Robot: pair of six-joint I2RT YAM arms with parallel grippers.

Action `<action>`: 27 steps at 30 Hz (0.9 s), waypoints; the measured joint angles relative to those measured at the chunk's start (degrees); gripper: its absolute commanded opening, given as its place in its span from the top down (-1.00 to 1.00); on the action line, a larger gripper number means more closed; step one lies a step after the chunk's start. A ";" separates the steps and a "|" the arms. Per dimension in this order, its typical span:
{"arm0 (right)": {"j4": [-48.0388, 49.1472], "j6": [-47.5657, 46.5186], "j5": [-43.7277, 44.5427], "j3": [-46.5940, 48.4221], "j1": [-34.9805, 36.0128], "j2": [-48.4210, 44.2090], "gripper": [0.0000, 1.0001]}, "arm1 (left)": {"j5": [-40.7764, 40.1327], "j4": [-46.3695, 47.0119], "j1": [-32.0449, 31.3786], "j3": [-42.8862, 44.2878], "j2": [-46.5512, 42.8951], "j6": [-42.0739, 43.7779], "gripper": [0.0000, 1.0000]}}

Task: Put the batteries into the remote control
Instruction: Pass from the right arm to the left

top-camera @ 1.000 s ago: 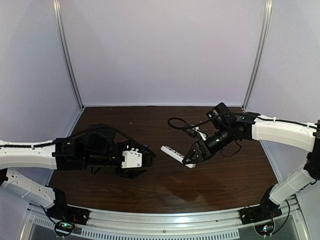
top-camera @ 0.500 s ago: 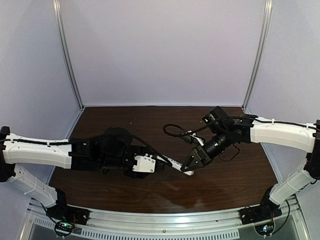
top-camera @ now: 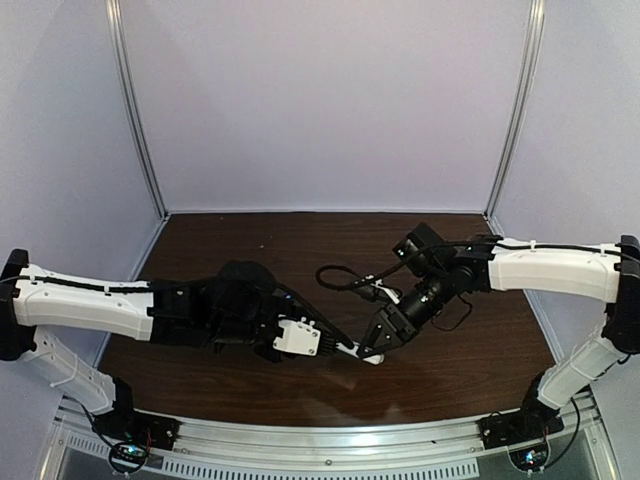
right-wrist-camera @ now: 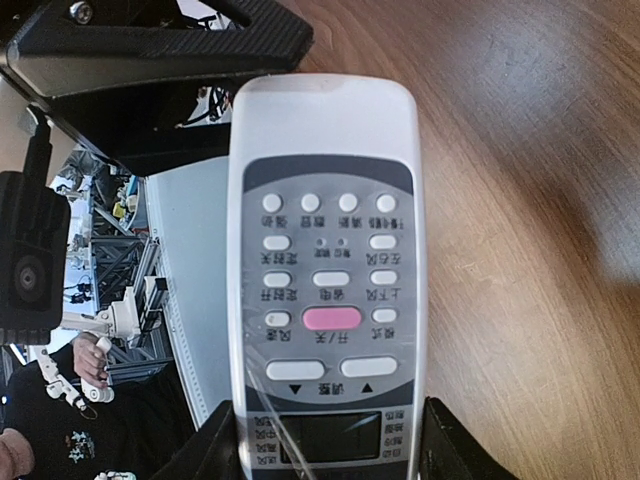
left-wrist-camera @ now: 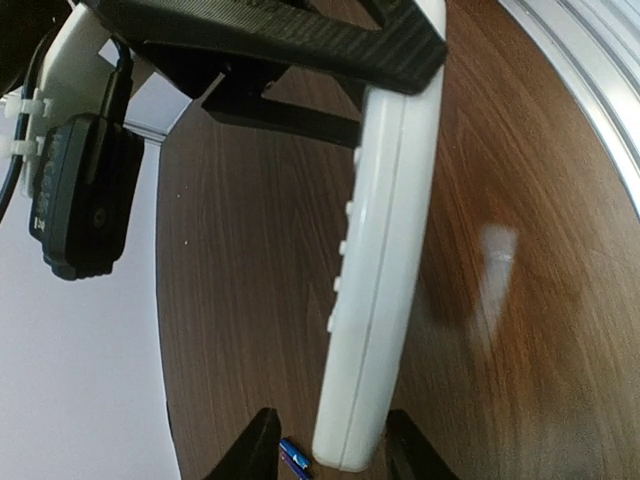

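Remote control (right-wrist-camera: 325, 280) is up off the brown table (top-camera: 300, 240), near the middle towards the front edge, hanging between the two arms. The right gripper (right-wrist-camera: 328, 420) has it clamped across the end with the dark display, one finger on each long side, buttons facing that wrist camera.

The face has a grey panel with rows of small white buttons, one pink button (right-wrist-camera: 330, 319) in the middle, and two wider buttons below it with little triangles printed under them, one pointing down and one up. Each button has a tiny black label that looks like Chinese characters, and there are more lines of them at both sides of the display. They're too small and soft for me to read properly, so I won't guess.

The left gripper (left-wrist-camera: 330, 425) is at the remote's free end with its jaws around it. From the left wrist camera the remote shows edge-on, and there's a clear gap between it and one finger, so that gripper isn't squeezing it. The other finger is right beside the white casing; touching or not, I can't tell.

Two blue batteries peek out in that gap. Can't tell if they're lying on the table.
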 measured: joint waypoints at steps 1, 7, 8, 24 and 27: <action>-0.13 -0.13 -0.04 0.02 0.11 0.26 0.70 | 0.07 0.00 -0.04 0.00 0.09 0.11 0.32; -0.85 -0.68 -0.22 0.61 0.33 0.87 0.72 | 0.76 -0.48 -0.33 0.50 0.42 0.50 0.40; -0.85 -0.66 -0.24 0.68 0.33 0.87 0.72 | 0.94 -0.66 -0.37 0.85 0.63 0.50 0.40; -5.01 -1.53 1.01 3.72 0.59 1.09 -0.35 | 2.60 -2.54 -0.96 2.10 1.90 -0.20 1.00; -5.29 -1.88 3.26 6.21 0.59 0.85 -0.59 | 3.10 -2.47 -0.83 2.14 1.16 -2.12 1.00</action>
